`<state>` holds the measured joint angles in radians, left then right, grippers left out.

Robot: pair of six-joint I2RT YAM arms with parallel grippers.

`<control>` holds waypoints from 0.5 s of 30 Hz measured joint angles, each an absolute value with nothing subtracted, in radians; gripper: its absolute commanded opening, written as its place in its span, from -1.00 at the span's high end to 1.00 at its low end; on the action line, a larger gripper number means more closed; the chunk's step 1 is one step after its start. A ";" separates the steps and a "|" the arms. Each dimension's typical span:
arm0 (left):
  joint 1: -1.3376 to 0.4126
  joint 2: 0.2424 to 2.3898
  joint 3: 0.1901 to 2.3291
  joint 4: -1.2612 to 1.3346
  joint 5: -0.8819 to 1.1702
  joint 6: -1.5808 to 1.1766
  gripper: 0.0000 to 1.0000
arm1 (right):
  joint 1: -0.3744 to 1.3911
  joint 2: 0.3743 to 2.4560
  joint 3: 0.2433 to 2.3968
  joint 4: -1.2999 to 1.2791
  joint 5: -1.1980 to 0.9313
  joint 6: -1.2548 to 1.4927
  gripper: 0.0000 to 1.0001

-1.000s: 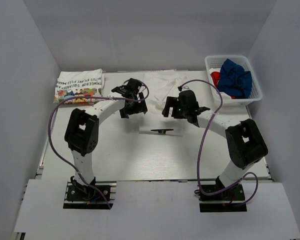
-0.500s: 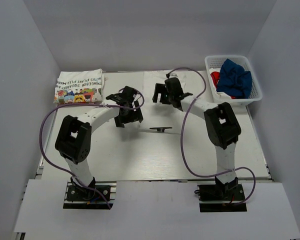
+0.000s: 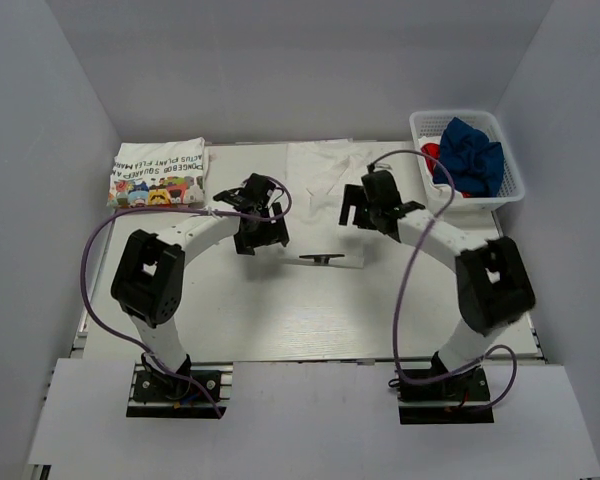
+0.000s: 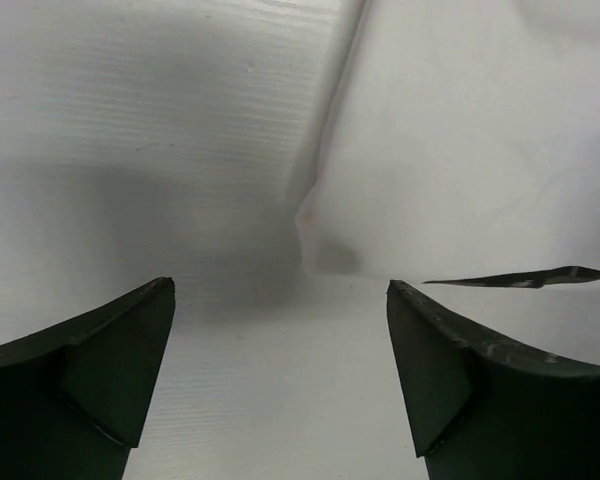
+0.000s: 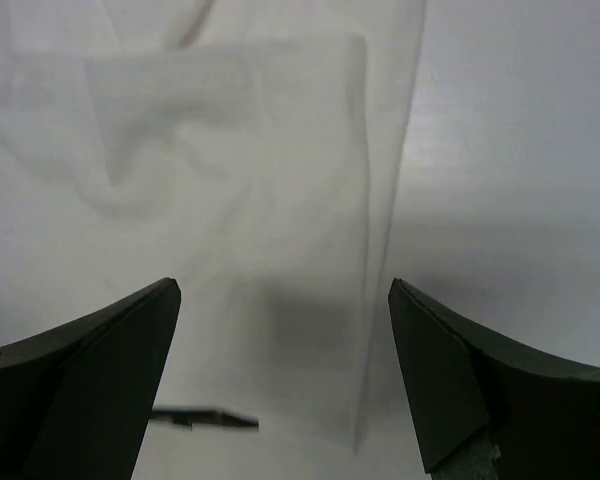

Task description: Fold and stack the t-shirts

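Observation:
A plain white t-shirt [image 3: 320, 195] lies folded into a long strip at the middle back of the table, with a thin black mark [image 3: 321, 259] near its front edge. My left gripper [image 3: 259, 237] is open and empty, just left of the shirt's front left corner [image 4: 325, 235]. My right gripper [image 3: 366, 206] is open and empty above the shirt's right edge [image 5: 380, 250]. The shirt also shows in the left wrist view [image 4: 460, 150] and the right wrist view [image 5: 230, 200]. A folded white tee with colourful print [image 3: 158, 172] lies at the back left.
A white lattice basket [image 3: 510, 185] at the back right holds a navy tee [image 3: 470, 152] and a bit of red cloth [image 3: 431, 154]. White walls close in the table [image 3: 230, 300] on three sides. Purple cables loop off both arms.
My right gripper swung left and toward the back, then came back to the right over the shirt's right edge. My left gripper has moved a little toward the front. Both stay open.

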<state>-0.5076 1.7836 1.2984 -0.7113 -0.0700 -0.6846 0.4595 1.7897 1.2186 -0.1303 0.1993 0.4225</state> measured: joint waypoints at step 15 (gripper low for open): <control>-0.506 1.867 1.206 -0.550 0.052 -0.628 -0.17 | 0.458 1.411 0.767 -0.142 0.049 0.595 -0.81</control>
